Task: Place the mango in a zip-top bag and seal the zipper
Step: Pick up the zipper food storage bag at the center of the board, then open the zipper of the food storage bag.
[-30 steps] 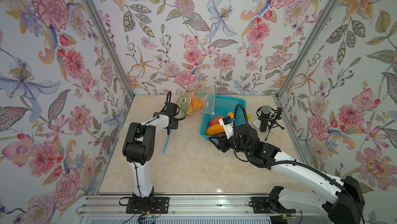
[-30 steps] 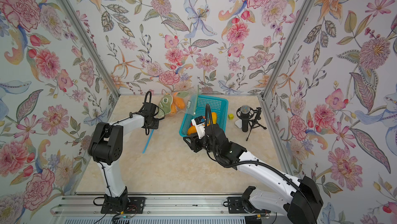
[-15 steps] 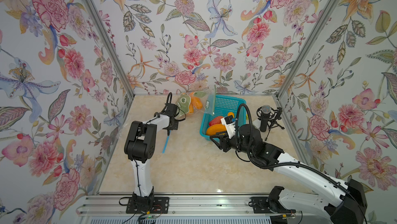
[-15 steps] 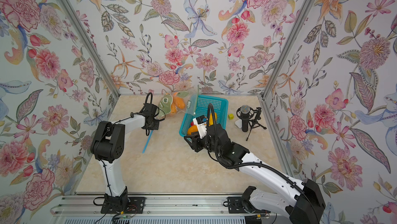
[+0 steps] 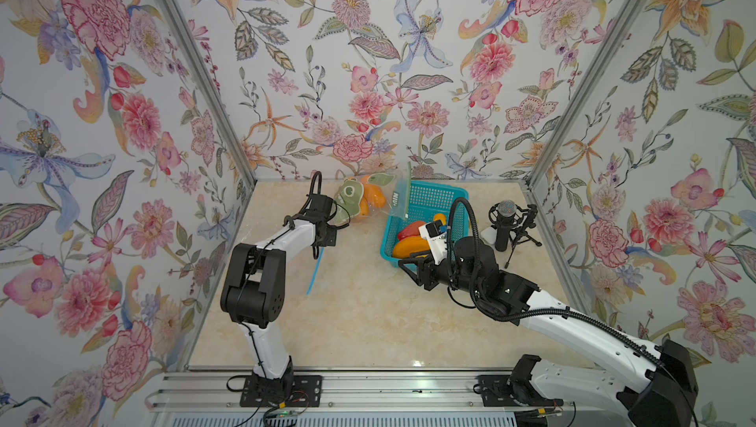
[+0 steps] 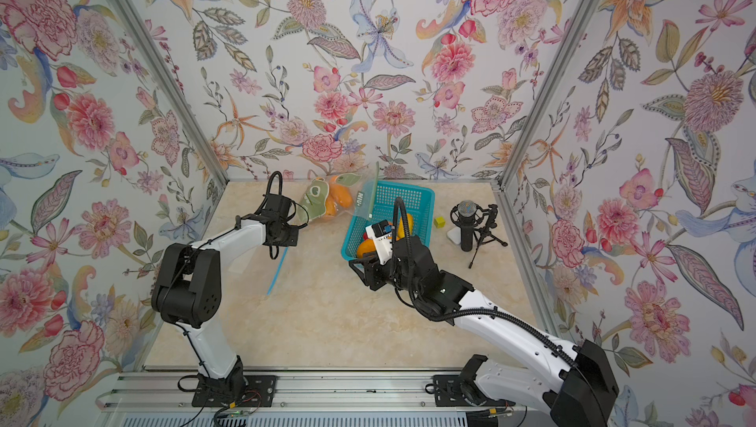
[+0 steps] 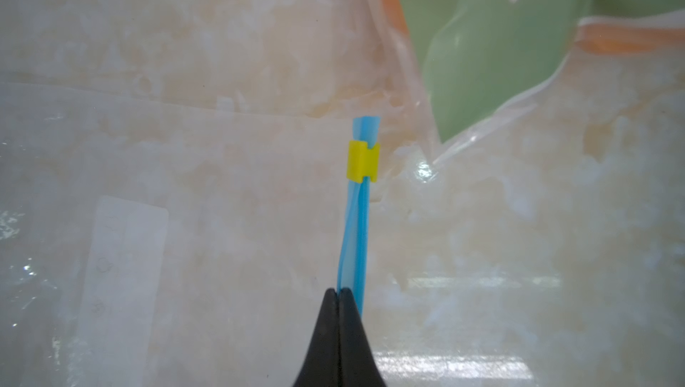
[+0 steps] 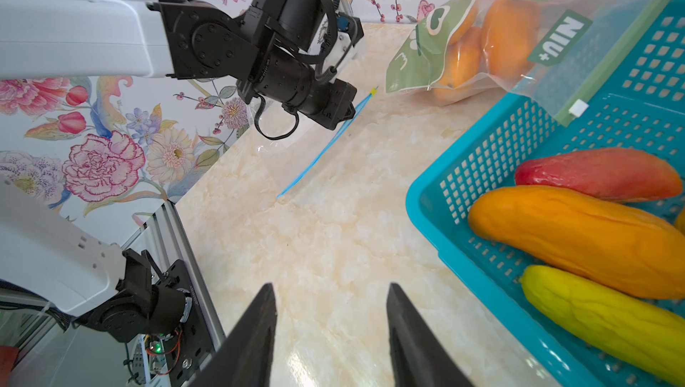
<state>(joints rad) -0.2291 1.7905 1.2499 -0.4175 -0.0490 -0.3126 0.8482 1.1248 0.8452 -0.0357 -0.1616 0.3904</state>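
A clear zip-top bag lies flat at the table's left; its blue zipper strip [image 5: 314, 270] [image 7: 356, 233] carries a yellow slider [image 7: 362, 161]. My left gripper [image 5: 326, 237] [image 7: 338, 291] is shut on one lip of that strip, a little short of the slider. An orange mango [image 8: 578, 240] [image 5: 409, 246], a red mango [image 8: 596, 173] and a yellow mango [image 8: 608, 318] lie in the blue basket [image 5: 425, 199] [image 8: 426, 196]. High over the table, by the basket's near corner, my right gripper [image 8: 330, 287] [image 5: 409, 269] is open and holds nothing.
A printed packet of oranges [image 5: 361, 200] [image 8: 463, 44] lies at the back beside the left gripper. Its end with a green zipper [image 8: 593, 51] leans on the basket's left rim. A microphone on a tripod [image 5: 505, 220] and a small yellow cube [image 6: 439, 222] stand right of the basket.
My left gripper's jaws have shut on the blue zipper strip. The right arm has shifted slightly to the right, its jaws unchanged.
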